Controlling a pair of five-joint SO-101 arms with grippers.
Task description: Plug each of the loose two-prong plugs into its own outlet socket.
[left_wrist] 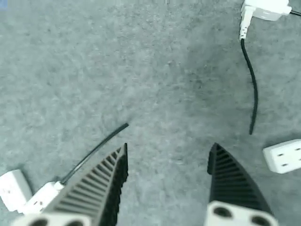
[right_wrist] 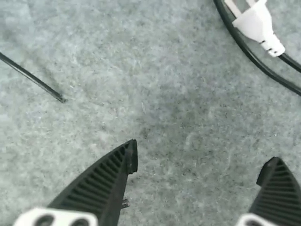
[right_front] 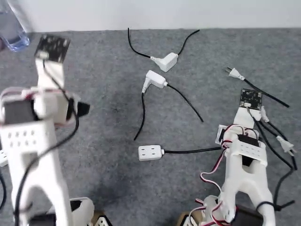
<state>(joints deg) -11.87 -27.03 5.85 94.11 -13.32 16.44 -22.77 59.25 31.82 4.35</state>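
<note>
Both hands gape wide, empty. The left hand [left_wrist: 169,149] hangs near the free socket [right_front: 150,152]. The right hand [right_wrist: 203,157] is well apart from that socket, near a loose plug [right_wrist: 254,21]. The cable [right_wrist: 249,54] touching that plug could snag a finger. The left wrist view shows a plug already in a socket plainly; from above, it is in plain view too.

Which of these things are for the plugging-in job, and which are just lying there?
For the job:
- white outlet socket block on a black cord
- white two-prong plug on a black cord, at the far side
- second white plug among the black cords

Just lying about:
- clear plastic bottle in the corner
</note>
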